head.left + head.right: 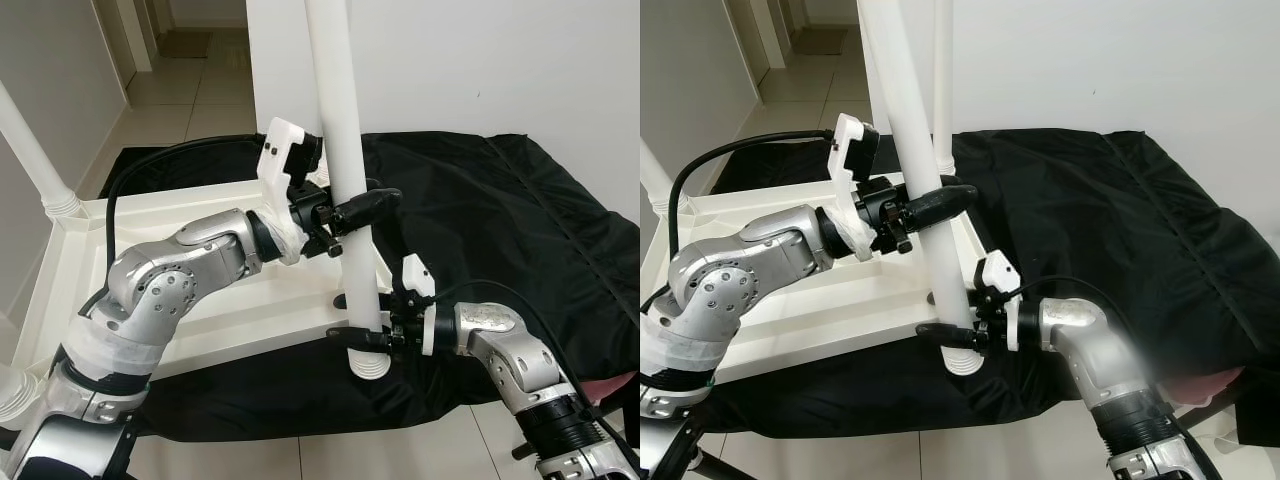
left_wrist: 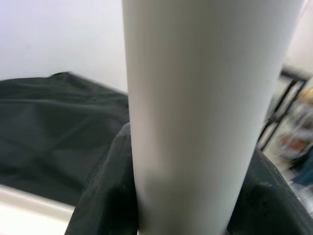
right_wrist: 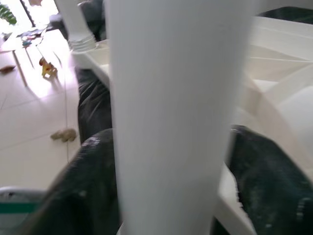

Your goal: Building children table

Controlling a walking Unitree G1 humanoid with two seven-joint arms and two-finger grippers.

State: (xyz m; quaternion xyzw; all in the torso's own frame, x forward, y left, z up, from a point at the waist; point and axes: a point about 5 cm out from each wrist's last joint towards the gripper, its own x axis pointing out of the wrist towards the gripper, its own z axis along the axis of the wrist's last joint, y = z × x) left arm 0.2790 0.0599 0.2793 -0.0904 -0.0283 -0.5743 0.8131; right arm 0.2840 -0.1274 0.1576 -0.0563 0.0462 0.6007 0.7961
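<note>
Black cloth (image 1: 500, 210) is cushioning the inverted white tabletop (image 1: 150, 300). Left gripper (image 1: 350, 215) and right gripper (image 1: 362, 338) are both clamping the upright table leg (image 1: 345, 150) in the air, off its corner socket; seating appears incomplete.

No legible text, label, brand, number or sign in any view; white table leg (image 1: 345, 150) plain, unmarked; upturned white tabletop (image 1: 200, 300) bare of print; black cloth (image 1: 500, 230) without tag or lettering.
</note>
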